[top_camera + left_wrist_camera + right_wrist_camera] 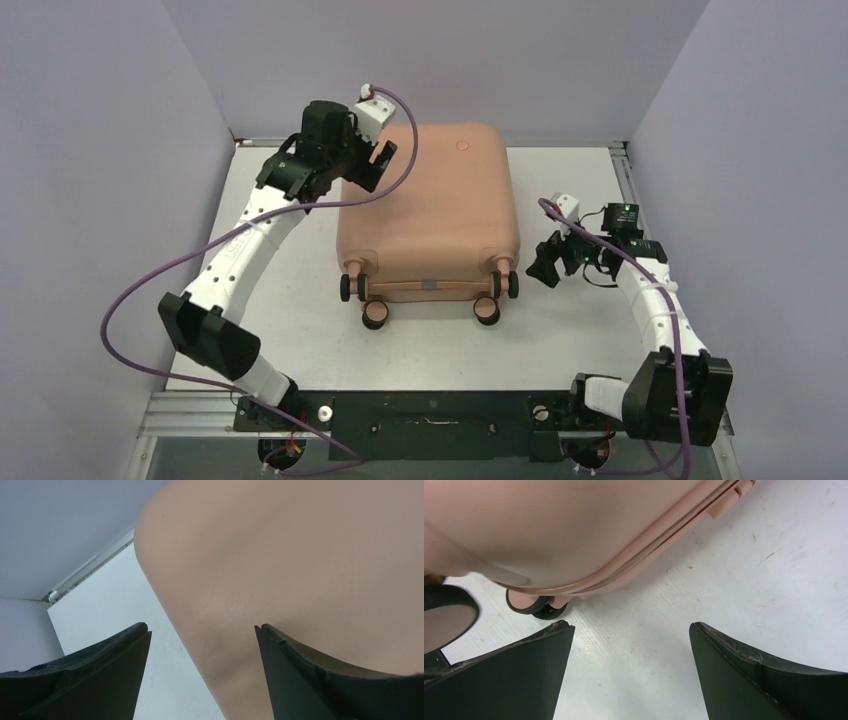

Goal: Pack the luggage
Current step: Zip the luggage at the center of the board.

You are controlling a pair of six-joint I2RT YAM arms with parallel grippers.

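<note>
The luggage [428, 215] is lying flat and closed in the middle of the worktop [300, 300], with its wheels [375, 315] pointing toward the near edge and its top end reaching toward the far edge. The two shells are meeting along the zipper seam [659, 542], so the filling and folding-over are looking finished. Whether the zip is running fully round is not showing, and securing it may be what is remaining.

The left claw [375, 168] is hanging spread wide at the far-left corner of the case and pinching nothing. In its wrist view the rounded corner is sitting between the two fingers, with the right finger [320, 675] reaching over the pink shell and the left one over bare worktop. Contact is not something I can tell.

The right claw [548, 265] is likewise standing spread and empty, hovering low over the worktop just beside the case's right side, near the wheel end. It is looking along the seam with a caster [536, 605] close ahead.
</note>
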